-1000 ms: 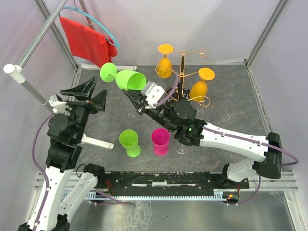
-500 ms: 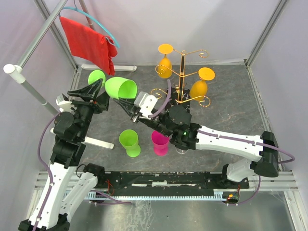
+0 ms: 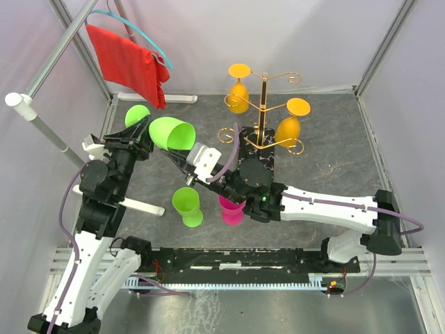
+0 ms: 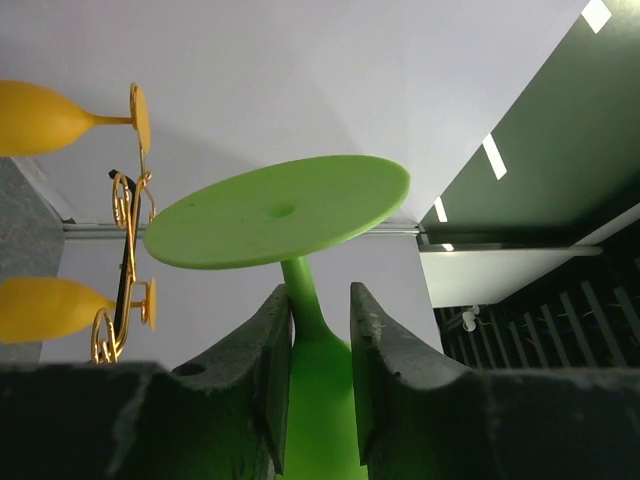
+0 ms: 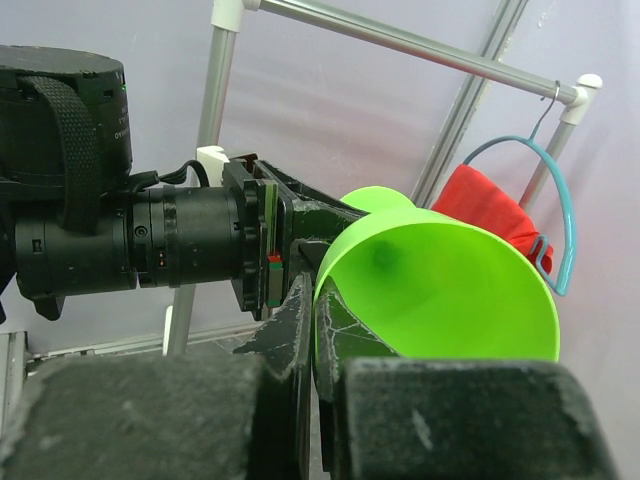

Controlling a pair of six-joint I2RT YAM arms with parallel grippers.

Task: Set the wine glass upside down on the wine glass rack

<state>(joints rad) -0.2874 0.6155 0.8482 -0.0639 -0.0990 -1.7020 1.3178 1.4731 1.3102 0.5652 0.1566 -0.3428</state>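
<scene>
Smooth, opaque lime-green wine glass hangs sideways in the air over the table's rear-left, flat round foot toward the left gripper. Those jaws straddle the thin stem, part open, with a sliver of gap on one side. Right gripper is clamped on the bowl's rim. Gold wire wine glass rack stands mid-rear, marble base half hidden by the right arm.

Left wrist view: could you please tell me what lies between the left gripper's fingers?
The stem of the green glass, just under its foot, stands between the left gripper's fingers there.
</scene>
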